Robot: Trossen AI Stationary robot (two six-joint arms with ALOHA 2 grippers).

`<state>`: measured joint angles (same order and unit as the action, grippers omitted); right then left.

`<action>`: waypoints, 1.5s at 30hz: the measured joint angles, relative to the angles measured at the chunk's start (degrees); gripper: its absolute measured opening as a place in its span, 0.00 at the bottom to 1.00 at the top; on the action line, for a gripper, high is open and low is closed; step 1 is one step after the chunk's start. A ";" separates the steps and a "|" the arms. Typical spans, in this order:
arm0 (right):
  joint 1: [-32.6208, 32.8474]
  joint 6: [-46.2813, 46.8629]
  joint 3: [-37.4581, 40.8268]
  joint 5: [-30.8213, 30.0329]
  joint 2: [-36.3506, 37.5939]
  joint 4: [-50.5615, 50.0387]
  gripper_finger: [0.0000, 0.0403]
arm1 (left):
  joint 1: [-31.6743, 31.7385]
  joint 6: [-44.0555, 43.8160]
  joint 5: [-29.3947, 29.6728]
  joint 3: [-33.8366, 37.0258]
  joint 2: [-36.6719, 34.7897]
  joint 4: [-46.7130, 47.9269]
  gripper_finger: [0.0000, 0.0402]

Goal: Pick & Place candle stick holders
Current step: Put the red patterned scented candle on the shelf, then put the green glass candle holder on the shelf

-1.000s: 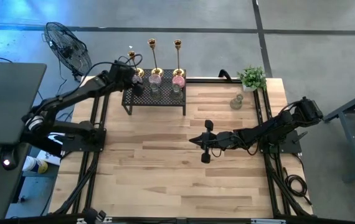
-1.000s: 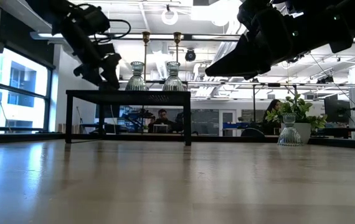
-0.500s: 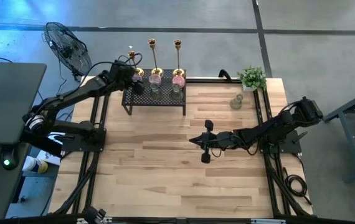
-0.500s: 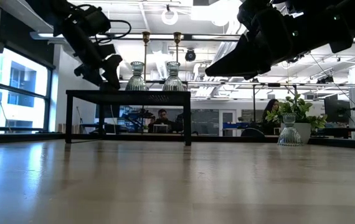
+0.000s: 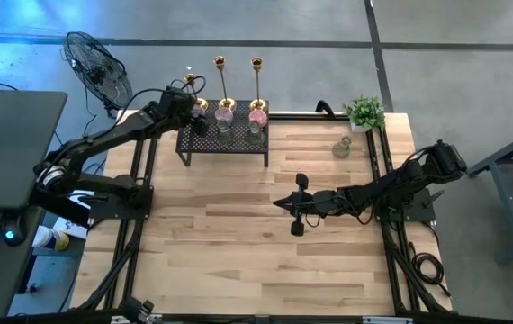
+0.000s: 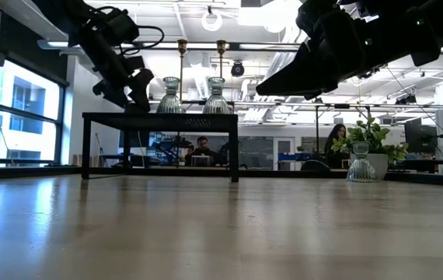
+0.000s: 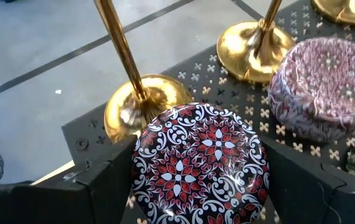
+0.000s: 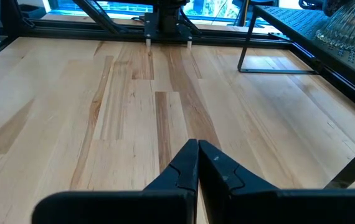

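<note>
Two dark arms reach over the wooden table (image 5: pixel 238 252), the largest thing in sight. Next in size, the left arm stretches from the table's left side to the far-left corner of the black mesh rack (image 5: pixel 229 142), which stands at the table's far edge on thin legs. The right arm lies low across the middle of the table, well apart from the rack, and its right gripper (image 5: pixel 298 205) has its fingers pressed together on nothing, hovering above bare planks (the right wrist view shows only wood ahead of the closed tips).

On the rack stand three gold candlesticks (image 5: pixel 225 85) in a row along the far side, their round bases on the mesh. Just in front of them sit two pink squat holders (image 5: pixel 257 114), and nearer still two clear ribbed glass holders (image 6: pixel 171 99). At the rack's left end the left gripper (image 7: pixel 199 180) has its fingers spread wide on either side of a small round holder with a red, black and white floral pattern (image 7: pixel 201 163), which rests on the mesh just in front of one gold base; whether the fingers touch its sides cannot be told.

Off the rack, near the table's far-right corner, a small potted plant (image 5: pixel 364 112) stands with another clear glass holder (image 5: pixel 341 148) just beside it.
</note>
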<state>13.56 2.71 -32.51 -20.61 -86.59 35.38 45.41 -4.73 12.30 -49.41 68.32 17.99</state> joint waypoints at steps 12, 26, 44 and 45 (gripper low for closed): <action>0.01 0.03 0.00 0.41 0.00 0.02 0.00 | -0.02 -0.02 -1.69 -0.09 2.04 -0.97 0.76; -0.01 0.03 0.00 0.43 0.00 0.02 0.00 | -0.02 0.02 -2.56 -0.09 1.44 0.25 0.76; 0.00 0.03 0.00 0.62 0.00 0.02 0.00 | -0.04 1.94 -3.89 0.09 -1.06 2.13 0.99; -0.01 0.03 0.00 0.62 0.00 0.02 0.00 | -0.03 1.94 -3.91 0.09 -1.81 2.13 0.99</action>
<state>13.54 2.74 -32.51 -19.99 -86.59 35.40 45.37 -2.79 8.39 -49.32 66.50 20.12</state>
